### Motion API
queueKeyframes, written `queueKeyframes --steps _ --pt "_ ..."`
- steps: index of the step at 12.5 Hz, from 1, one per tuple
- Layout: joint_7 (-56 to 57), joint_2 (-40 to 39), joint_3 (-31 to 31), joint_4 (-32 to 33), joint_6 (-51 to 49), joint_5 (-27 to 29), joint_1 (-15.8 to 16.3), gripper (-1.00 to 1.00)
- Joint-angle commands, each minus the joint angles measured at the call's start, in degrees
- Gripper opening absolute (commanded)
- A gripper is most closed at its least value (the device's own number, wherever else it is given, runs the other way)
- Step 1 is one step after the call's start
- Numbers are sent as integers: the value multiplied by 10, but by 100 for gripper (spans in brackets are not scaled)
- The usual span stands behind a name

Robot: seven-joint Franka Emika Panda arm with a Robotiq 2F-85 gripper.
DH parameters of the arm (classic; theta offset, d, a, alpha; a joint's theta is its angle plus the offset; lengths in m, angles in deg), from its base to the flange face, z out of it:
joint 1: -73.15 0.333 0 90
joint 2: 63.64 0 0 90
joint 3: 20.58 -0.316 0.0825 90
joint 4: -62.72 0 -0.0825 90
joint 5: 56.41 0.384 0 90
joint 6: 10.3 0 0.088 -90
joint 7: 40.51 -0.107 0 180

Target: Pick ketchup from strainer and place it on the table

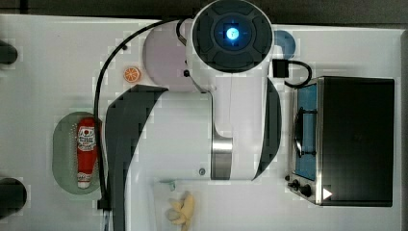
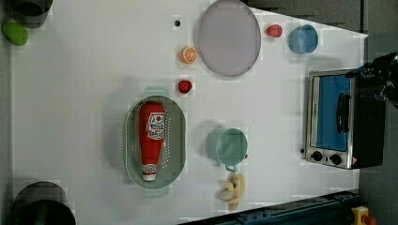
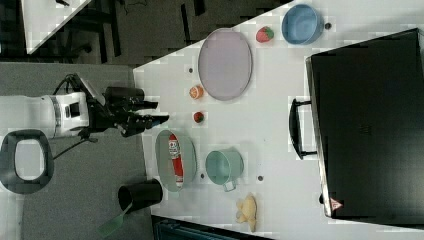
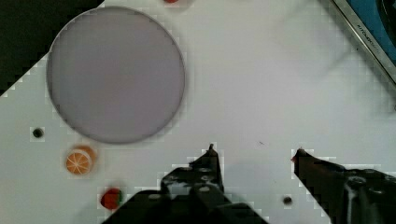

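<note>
The ketchup (image 2: 151, 136), a red squeeze bottle with a white label and cap, lies lengthwise in the pale green strainer (image 2: 176, 140). Both also appear in the top view, ketchup (image 1: 86, 151) inside the strainer (image 1: 62, 144), and in the right view, ketchup (image 3: 175, 159) and strainer (image 3: 162, 160). My gripper (image 4: 254, 150) hangs open high above the white table (image 4: 261, 84), with nothing between its fingers. Seen in the right view, the gripper (image 3: 162, 119) is well clear of the strainer and touches nothing.
A grey-lilac plate (image 2: 228, 37), an orange slice (image 2: 189, 54) and a strawberry (image 2: 185, 86) lie beyond the strainer. A teal cup (image 2: 231, 146) and a banana (image 2: 233, 190) sit beside it. A toaster oven (image 2: 342, 124), a blue cup (image 2: 303, 38) and black cups (image 2: 42, 206) stand at the edges.
</note>
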Motion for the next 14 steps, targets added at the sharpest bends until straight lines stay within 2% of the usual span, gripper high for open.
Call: queueKeyframes --steps 1,3,7,14 --pt "-40 112 -36 20 -77 19 -44 59" --pt "-40 110 -48 21 -76 20 -42 100" --pt "-40 94 -116 20 -63 20 -32 100" --pt "-50 38 -300 27 -26 19 -22 100"
